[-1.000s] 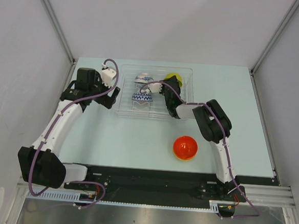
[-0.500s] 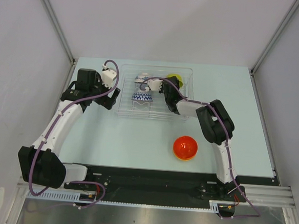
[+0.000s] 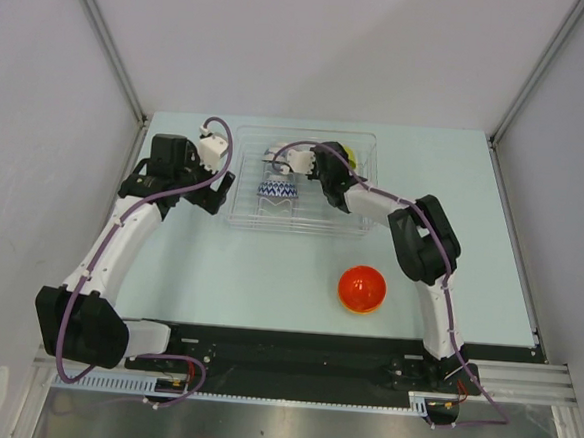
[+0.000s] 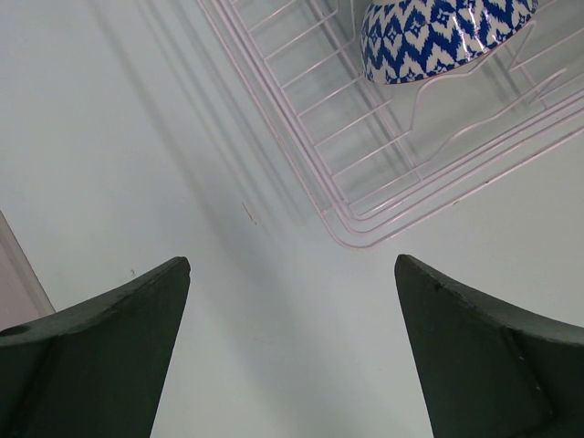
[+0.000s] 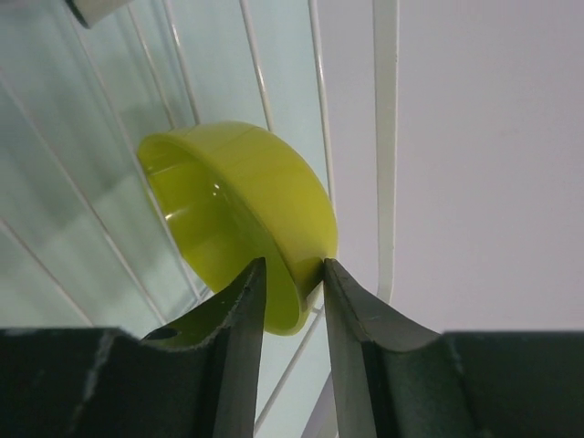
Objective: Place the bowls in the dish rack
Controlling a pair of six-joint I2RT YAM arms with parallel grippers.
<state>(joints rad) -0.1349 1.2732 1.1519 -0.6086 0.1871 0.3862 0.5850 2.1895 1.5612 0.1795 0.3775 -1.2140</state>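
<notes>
At the far right corner of the dish rack (image 3: 302,223), the right claw (image 5: 290,270) straddles the rim of the yellow-green bowl (image 5: 242,187) with narrow jaws; whether they pinch it I cannot tell. The left claw (image 4: 290,266) hangs wide and empty over the bench (image 4: 137,137), beside the rack's left wall.

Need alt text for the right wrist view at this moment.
A yellow-green bowl stands on its side among the thin wires of the dish rack, its rim between the two dark fingers of the right hand. Whether they press the rim cannot be told.
</notes>
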